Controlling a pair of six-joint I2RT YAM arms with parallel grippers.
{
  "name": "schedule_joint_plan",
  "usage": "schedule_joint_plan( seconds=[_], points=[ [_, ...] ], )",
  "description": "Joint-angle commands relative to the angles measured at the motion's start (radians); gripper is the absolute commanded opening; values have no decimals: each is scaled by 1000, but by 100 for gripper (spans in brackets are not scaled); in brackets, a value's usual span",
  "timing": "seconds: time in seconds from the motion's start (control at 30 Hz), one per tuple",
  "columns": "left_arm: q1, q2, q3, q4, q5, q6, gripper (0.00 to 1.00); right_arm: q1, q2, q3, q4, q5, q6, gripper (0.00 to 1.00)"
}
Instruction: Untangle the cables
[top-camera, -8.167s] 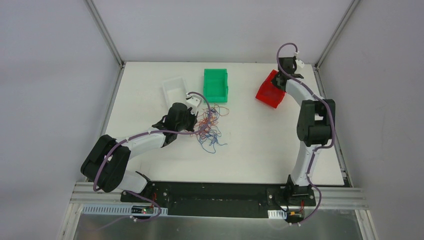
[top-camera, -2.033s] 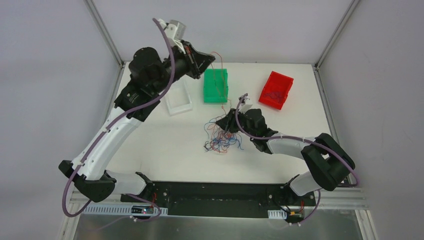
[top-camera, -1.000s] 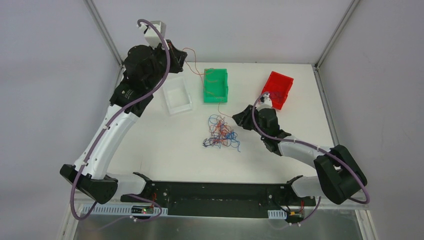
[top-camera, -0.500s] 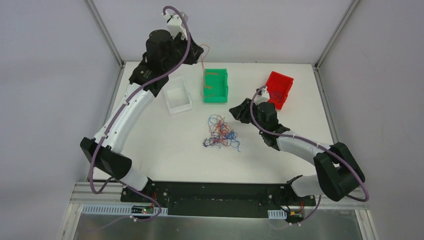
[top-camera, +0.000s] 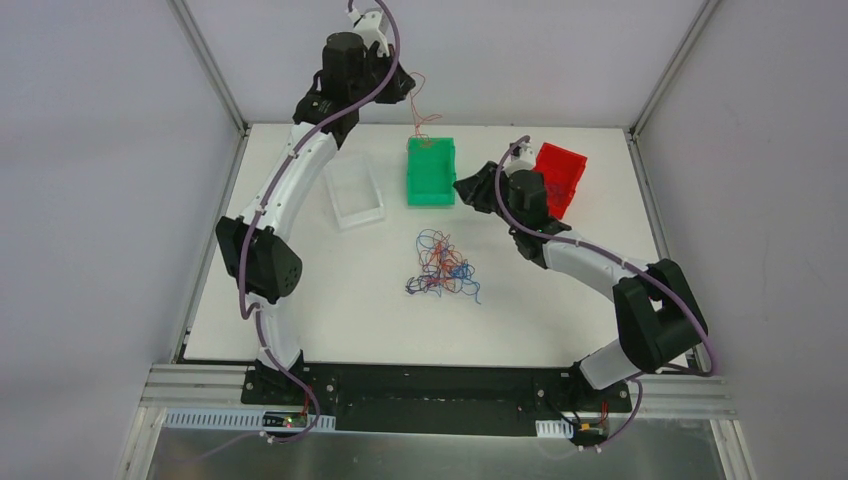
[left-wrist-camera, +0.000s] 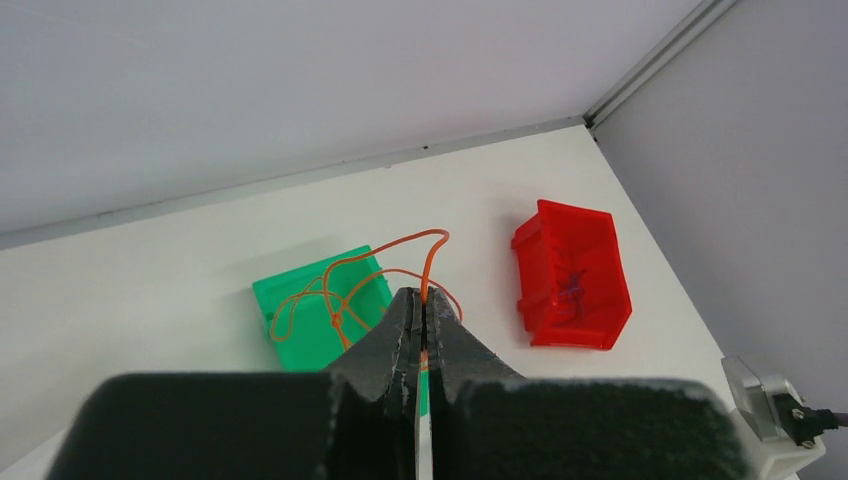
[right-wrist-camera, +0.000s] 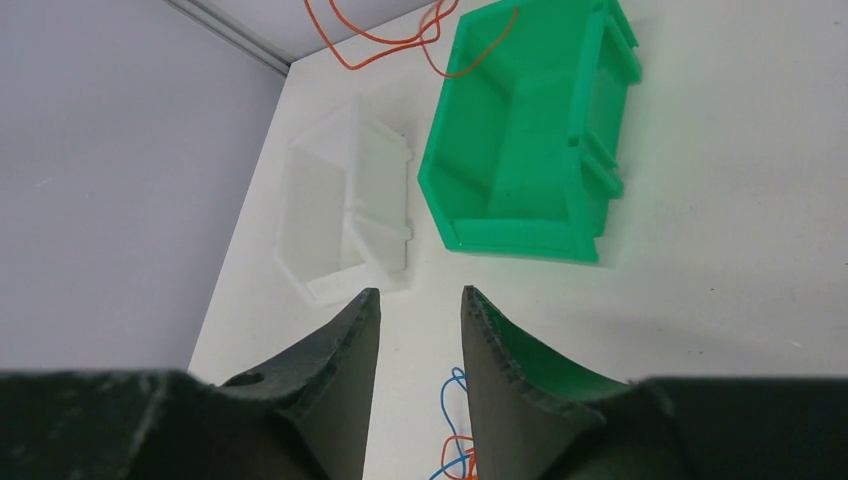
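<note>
A knot of thin blue, orange-red and dark cables (top-camera: 442, 268) lies on the white table's middle; a few of its strands (right-wrist-camera: 455, 458) show below my right fingers. My left gripper (top-camera: 405, 82) is raised high at the back, shut on one orange cable (left-wrist-camera: 385, 245). That cable dangles from the jaws (left-wrist-camera: 425, 298) above the green bin (left-wrist-camera: 300, 335). My right gripper (top-camera: 462, 188) hovers just right of the green bin (top-camera: 431, 172), behind the knot. It stands open (right-wrist-camera: 418, 292) with nothing between its fingers.
A red bin (top-camera: 560, 172) at the back right holds a small bunch of purple wire (left-wrist-camera: 573, 288). A clear white bin (top-camera: 355, 195) sits left of the green one. Grey walls and metal posts close in the table's back and sides.
My left arm has swung right and back, carrying the orange cable over the green bin. My right gripper has lifted away from the knot toward the green bin.
</note>
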Motion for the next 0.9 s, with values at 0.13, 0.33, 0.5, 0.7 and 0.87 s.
schedule_joint_plan(
  seconds=[0.13,0.33,0.5,0.7,0.87],
  points=[
    [0,-8,157,21,48,-24,0,-52,-59,1,22,23,18,38],
    [1,10,192,21,80,-60,0,-77,-141,-48,25,28,28,39],
    [0,28,173,21,87,-71,0,-93,-219,-100,11,28,31,39],
    [0,63,163,21,93,-72,0,-105,-331,-194,-12,85,28,39],
    [1,85,109,23,82,-66,0,-110,-419,-280,-29,130,25,40]
  ],
)
